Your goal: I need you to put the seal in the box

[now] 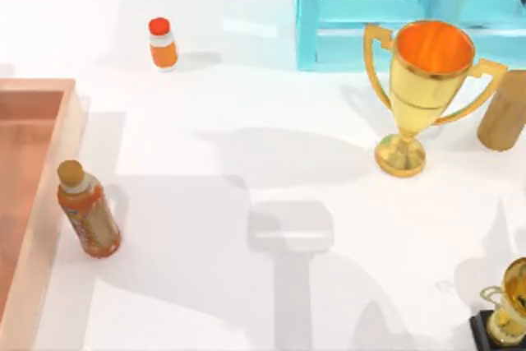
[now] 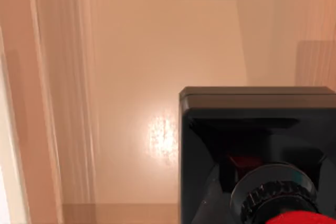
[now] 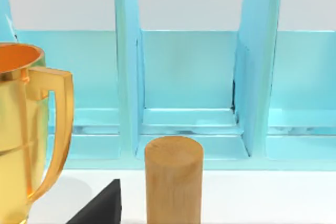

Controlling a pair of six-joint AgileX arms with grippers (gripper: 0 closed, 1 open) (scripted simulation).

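Observation:
The seal [image 2: 257, 145] sits close in the left wrist view: a black square block with a ribbed dark neck and a sliver of its red knob at the picture's edge. Behind it lies the orange-brown floor of the box [image 2: 157, 51], with one box wall [image 2: 31, 103] alongside. I cannot tell whether the seal rests on that floor or hangs over it. From above, the box [image 1: 49, 195] runs off the table's left edge, and only its right wall and part of its floor are in the picture.
An orange-labelled bottle [image 1: 87, 211] stands against the box's right wall. A small red-capped orange bottle [image 1: 163, 43] is at the back. A turquoise cabinet [image 1: 394, 6], a gold trophy [image 1: 419, 96] and a wooden cylinder [image 1: 503, 113] stand back right, a smaller trophy [image 1: 508, 306] front right.

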